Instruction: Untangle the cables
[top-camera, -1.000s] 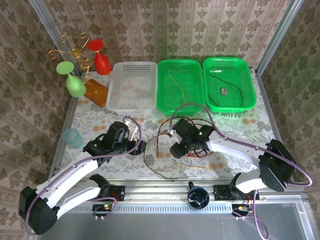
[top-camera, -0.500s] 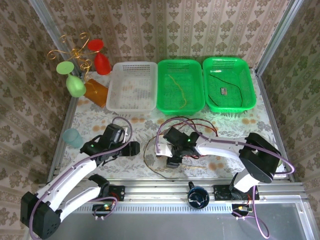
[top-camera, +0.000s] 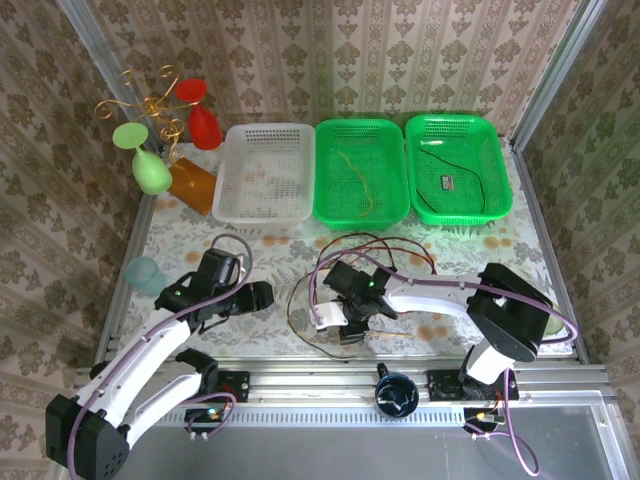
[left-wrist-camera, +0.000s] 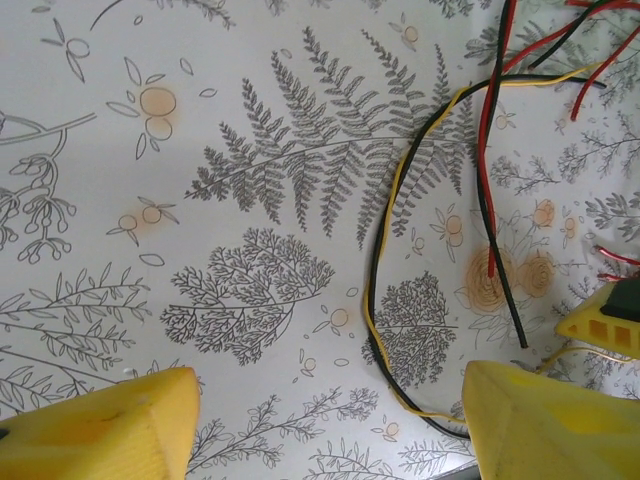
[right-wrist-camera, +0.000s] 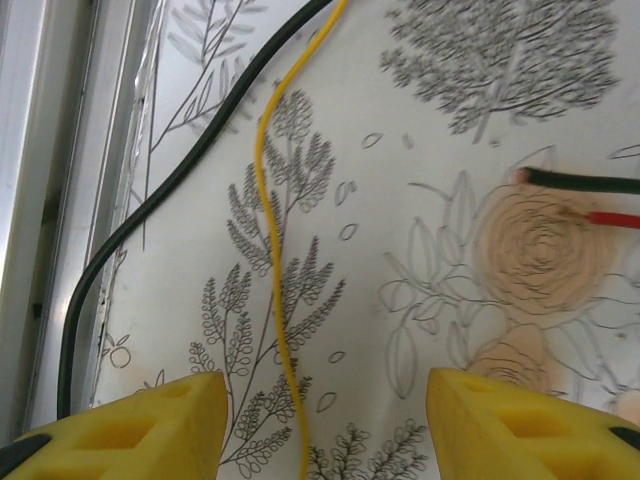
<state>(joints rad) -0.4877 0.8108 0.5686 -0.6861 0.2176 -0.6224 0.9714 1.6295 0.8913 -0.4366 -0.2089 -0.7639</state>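
**Now: cables (left-wrist-camera: 370, 290) loose, nothing gripped**

They lie tangled by the middle of the tabletop's (top-camera: 450, 255) near edge. The left tool (left-wrist-camera: 330, 420) gapes empty above their loop. The right tool (right-wrist-camera: 325, 420) stands open, a yellow wire (right-wrist-camera: 268, 250) lying ungripped between its fingers.

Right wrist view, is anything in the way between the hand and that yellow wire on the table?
Nothing visible does. The right hand is open over the yellow wire, which runs between its fingers on the tablecloth. The black wire lies off to the side.
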